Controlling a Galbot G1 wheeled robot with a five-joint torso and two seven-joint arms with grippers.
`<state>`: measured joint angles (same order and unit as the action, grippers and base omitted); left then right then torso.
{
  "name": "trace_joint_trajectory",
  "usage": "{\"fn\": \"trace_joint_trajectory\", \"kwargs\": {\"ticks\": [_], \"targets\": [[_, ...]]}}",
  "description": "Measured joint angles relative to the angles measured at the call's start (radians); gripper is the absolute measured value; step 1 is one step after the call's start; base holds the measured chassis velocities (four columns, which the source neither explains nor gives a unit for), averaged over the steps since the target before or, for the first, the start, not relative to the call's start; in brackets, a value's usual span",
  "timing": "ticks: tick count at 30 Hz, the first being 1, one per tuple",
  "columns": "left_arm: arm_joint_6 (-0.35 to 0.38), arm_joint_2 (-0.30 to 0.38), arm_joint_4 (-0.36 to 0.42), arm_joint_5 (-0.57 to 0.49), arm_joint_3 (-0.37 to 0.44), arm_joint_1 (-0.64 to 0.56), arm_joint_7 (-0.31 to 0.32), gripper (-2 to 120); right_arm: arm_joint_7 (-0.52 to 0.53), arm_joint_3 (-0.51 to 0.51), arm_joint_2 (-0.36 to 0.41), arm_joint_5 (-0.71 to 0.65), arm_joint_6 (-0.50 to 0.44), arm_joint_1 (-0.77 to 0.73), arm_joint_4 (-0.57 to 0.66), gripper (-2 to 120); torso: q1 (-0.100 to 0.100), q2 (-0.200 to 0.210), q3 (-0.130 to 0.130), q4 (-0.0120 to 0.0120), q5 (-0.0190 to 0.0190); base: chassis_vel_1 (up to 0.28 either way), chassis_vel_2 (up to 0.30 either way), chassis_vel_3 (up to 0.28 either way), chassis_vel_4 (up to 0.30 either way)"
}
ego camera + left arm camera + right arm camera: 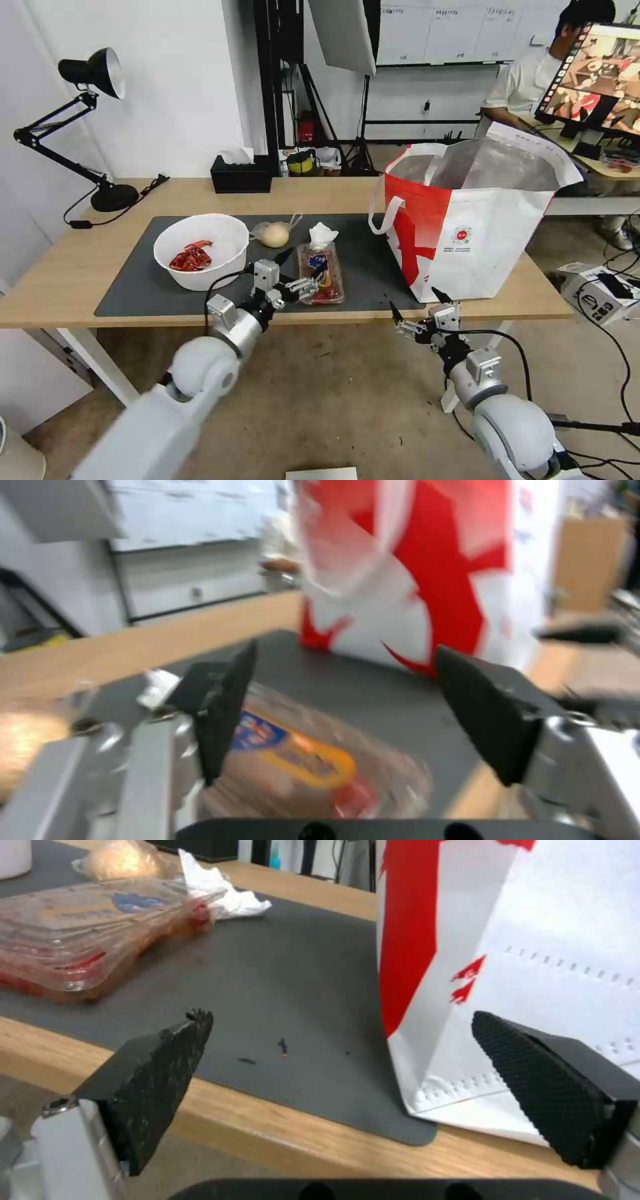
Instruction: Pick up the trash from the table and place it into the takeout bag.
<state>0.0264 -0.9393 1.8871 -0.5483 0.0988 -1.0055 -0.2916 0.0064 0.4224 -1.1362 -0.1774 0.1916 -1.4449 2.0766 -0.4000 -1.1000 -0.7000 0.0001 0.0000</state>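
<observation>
Nearest the robot, the right gripper (pixel 415 310) hangs just off the front edge of the table (pixel 67 280), below the near corner of the takeout bag (pixel 480 227); its jaws are spread wide and hold nothing. It looks parked while the other arm works.

A little farther in, the left gripper (pixel 299 272) reaches over the front edge of the dark mat (pixel 133 293) and sits at the near end of the clear plastic tray (pixel 321 272). In the left wrist view its two black pads stand wide apart with the tray (pixel 300 760) lying between and beyond them (nothing is clamped yet). So the step in hand appears to be the approach to the first piece of trash, with no item in the bag so far.

Behind the tray lie the crumpled tissue (pixel 323 233) and the bagged beige lump (pixel 273 234), close together; the white bowl of red shells (pixel 201 250) sits to the left of them on the mat. The bag stands upright at the right end of the table, mouth open, foil lining showing.

The next move probably calls for easing the left gripper's pads down around the tray's edges and closing gently, since thin clear plastic may flex or slip, then lifting high enough to clear the bag's tall rim.
</observation>
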Motion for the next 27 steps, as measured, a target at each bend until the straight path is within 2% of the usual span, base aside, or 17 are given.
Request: {"fn": "trace_joint_trajectory", "kwargs": {"ticks": [3,7,10,14,18,25,27], "targets": [[-0.001,0.025,-0.024,-0.01,-0.033,0.017,-0.035,53,0.0,-0.005,-0.004,0.002,0.0,0.001,-0.006,100,0.0,0.0,0.0,0.0,-0.0001,0.0,0.0,0.0,0.0],[-0.002,0.028,-0.042,-0.01,-0.062,0.038,-0.035,45,0.0,-0.007,-0.005,0.007,0.0,0.002,-0.009,100,0.0,0.0,0.0,0.0,-0.0002,0.0,0.0,0.0,0.0],[-0.002,0.029,-0.078,-0.012,-0.108,0.087,-0.027,27,0.001,-0.008,-0.005,0.012,-0.001,0.004,-0.012,100,0.0,0.0,0.0,-0.0002,-0.0001,0.0,0.0,0.0,0.0],[-0.002,0.033,-0.104,-0.009,-0.134,0.12,-0.022,18,0.001,-0.007,-0.004,0.012,-0.001,0.005,-0.013,100,0.0,0.0,0.0,-0.0001,-0.0001,0.0,0.0,0.0,0.0],[-0.001,0.044,-0.152,-0.007,-0.183,0.178,-0.01,1,0.001,-0.007,-0.004,0.013,-0.001,0.006,-0.013,100,0.0,0.0,0.0,-0.0001,-0.0001,0.0,0.0,0.0,0.0],[-0.001,0.051,-0.193,-0.003,-0.214,0.217,-0.006,0,0.003,-0.009,-0.004,0.001,-0.005,0.008,-0.013,100,0.0,0.0,0.0,-0.0002,0.0,0.0,0.0,0.0,0.0],[-0.001,0.051,-0.194,-0.003,-0.219,0.217,-0.006,0,0.034,-0.028,0.002,-0.106,-0.014,0.025,-0.004,100,0.0,0.0,0.0,-0.0002,0.0001,0.0,0.0,0.0,0.0]]}}
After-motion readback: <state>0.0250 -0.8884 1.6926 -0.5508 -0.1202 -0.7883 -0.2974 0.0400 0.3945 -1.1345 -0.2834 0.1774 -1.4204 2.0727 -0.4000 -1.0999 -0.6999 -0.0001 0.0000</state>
